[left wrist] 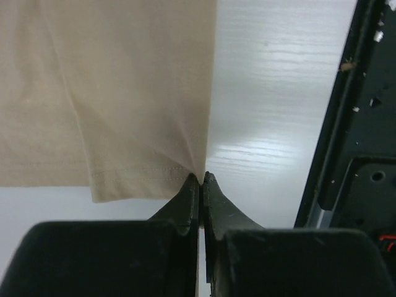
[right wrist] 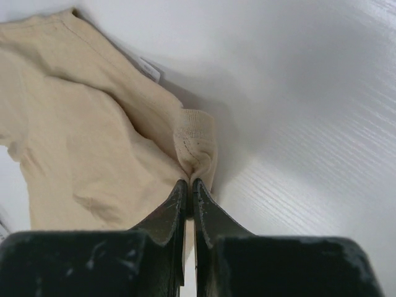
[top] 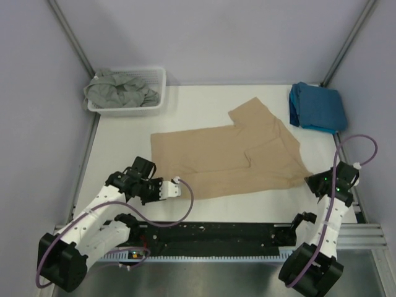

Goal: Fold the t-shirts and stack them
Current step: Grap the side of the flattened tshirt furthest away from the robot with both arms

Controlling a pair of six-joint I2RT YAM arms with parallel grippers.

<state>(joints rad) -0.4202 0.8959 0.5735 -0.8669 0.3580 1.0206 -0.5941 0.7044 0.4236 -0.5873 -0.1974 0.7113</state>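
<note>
left gripper [left wrist: 201, 180] closed on near hem corner of tan shirt [top: 216, 158], right gripper [right wrist: 190, 184] closed on its collar rib, shirt mid-table with its near side folded over; step judged: lengthwise fold, next needs the held edge pulled a little toward the front and let go; teal shirt [top: 318, 106] folded far right, grey shirt [top: 120, 90] in basket [top: 156, 75] far left.

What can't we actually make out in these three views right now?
- Top view: crumpled grey-green cloth t-shirt, lower part hidden by walls of the white slatted plastic basket; garment count unclear.
- Top view: folded teal-blue cloth t-shirt, top layer hides anything beneath.
- Right wrist view: small white tag, too small to read.
</note>
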